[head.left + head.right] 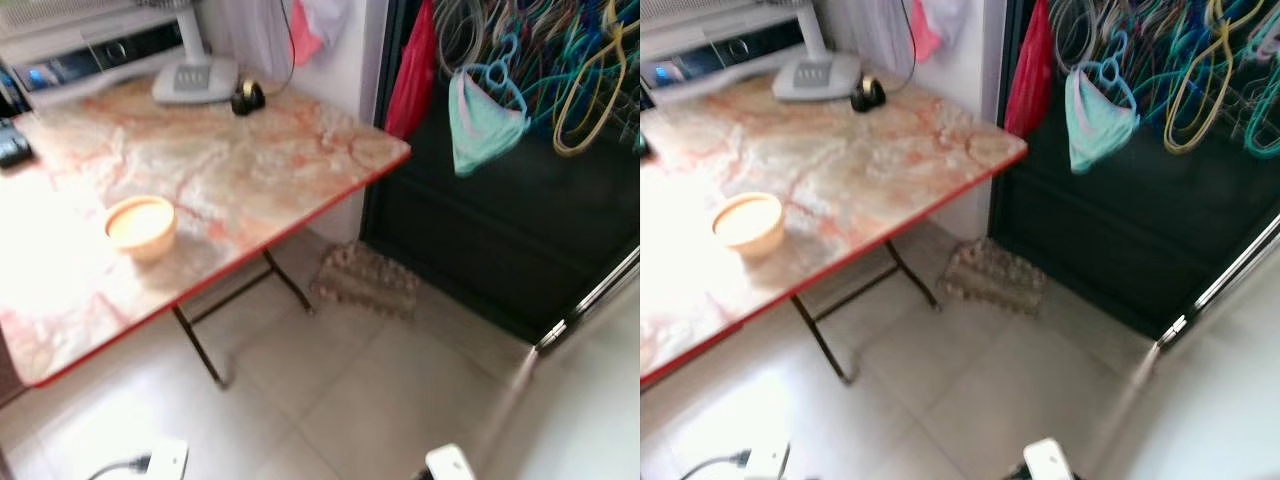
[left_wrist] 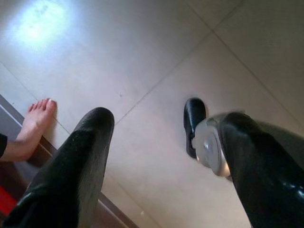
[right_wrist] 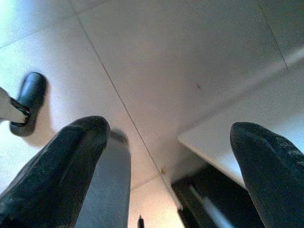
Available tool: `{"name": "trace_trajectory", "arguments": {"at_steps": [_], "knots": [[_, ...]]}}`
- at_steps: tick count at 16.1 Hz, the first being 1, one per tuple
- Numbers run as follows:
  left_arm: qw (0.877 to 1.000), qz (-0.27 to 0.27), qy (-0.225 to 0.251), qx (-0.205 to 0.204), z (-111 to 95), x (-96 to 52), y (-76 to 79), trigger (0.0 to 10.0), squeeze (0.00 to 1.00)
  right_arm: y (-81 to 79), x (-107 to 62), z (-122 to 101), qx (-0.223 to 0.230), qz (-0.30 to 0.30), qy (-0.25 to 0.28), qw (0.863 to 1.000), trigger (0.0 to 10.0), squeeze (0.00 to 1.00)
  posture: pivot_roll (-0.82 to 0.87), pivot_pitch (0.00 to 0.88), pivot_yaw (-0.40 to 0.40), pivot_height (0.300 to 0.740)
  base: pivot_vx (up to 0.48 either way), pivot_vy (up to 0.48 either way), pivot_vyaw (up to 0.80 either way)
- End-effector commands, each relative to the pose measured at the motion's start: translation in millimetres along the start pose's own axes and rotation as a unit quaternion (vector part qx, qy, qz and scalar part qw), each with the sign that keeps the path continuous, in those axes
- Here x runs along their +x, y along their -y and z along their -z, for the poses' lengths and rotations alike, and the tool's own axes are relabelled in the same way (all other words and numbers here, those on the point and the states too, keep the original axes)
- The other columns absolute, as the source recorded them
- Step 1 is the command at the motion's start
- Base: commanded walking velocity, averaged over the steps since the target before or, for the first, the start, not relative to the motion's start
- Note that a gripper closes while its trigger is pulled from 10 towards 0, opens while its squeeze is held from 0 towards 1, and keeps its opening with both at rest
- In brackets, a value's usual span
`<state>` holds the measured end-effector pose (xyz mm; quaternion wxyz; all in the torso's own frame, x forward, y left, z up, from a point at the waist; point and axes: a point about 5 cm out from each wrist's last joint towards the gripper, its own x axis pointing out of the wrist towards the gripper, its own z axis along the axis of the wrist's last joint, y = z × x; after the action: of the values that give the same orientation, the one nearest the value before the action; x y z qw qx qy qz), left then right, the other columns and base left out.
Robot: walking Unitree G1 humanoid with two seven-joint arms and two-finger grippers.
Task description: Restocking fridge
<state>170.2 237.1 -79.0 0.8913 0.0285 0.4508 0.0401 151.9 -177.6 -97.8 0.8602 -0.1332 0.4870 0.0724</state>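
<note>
- Head views blurred; folding table (image 1: 250,170) used as landmark, its left side cut off by frame.
- Dark item (image 1: 12,145) at table's far-left edge, cropped, can't identify.
- Bowl (image 1: 141,227) sits on table near its front red edge.
- Fan base (image 1: 195,80) and small black object (image 1: 247,97) at table's back edge.
- Floor mat (image 1: 366,280) on floor just right of table legs, against dark cabinet (image 1: 480,250).
- Hangers (image 1: 560,70) above cabinet, tangled.
- Fridge not identifiable; white surface (image 1: 600,400) far right of table, cropped.
- Open tile floor (image 1: 350,400) in front of table.
- Left gripper (image 2: 161,142) fingers spread, empty, over floor; a bare foot (image 2: 33,126) nearby.
- Right gripper (image 3: 168,147) fingers spread, empty, over floor.
</note>
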Motion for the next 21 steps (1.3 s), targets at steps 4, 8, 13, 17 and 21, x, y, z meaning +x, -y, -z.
{"name": "trace_trajectory", "arguments": {"at_steps": [4,8,13,17,21], "knots": [[1.0,-0.005,0.013,-0.008,0.6,-0.7,1.0,10.0,0.0,4.7,-2.4,11.1,0.004,0.006,-0.015,1.0,10.0,0.0,-0.15,0.04,0.025,0.74,0.0,0.0,0.8],[0.999,-0.01,0.03,-0.022,0.0,-1.5,0.1,10.0,0.0,3.3,-2.5,12.2,-0.007,-0.001,-0.018,1.0,10.0,0.0,-0.14,0.034,0.025,0.74,0.0,0.0,0.49],[0.998,-0.008,0.056,-0.025,-4.7,-2.0,0.4,10.0,0.0,4.7,-2.4,12.1,-0.02,0.0,-0.021,1.0,10.0,0.0,-0.12,0.069,0.01,0.74,0.0,0.0,0.8],[0.994,-0.033,0.103,-0.024,-11.8,-4.1,-2.2,10.0,0.0,5.1,-2.9,13.8,-0.007,0.0,-0.022,1.0,10.0,0.0,-0.12,0.089,0.009,0.74,0.0,0.0,0.0],[0.928,-0.071,0.364,0.041,-141.6,-19.9,20.2,10.0,0.0,5.3,-3.0,14.1,-0.014,-0.001,-0.022,1.0,10.0,0.0,-0.11,0.096,0.006,0.74,0.0,0.0,0.0]]}}
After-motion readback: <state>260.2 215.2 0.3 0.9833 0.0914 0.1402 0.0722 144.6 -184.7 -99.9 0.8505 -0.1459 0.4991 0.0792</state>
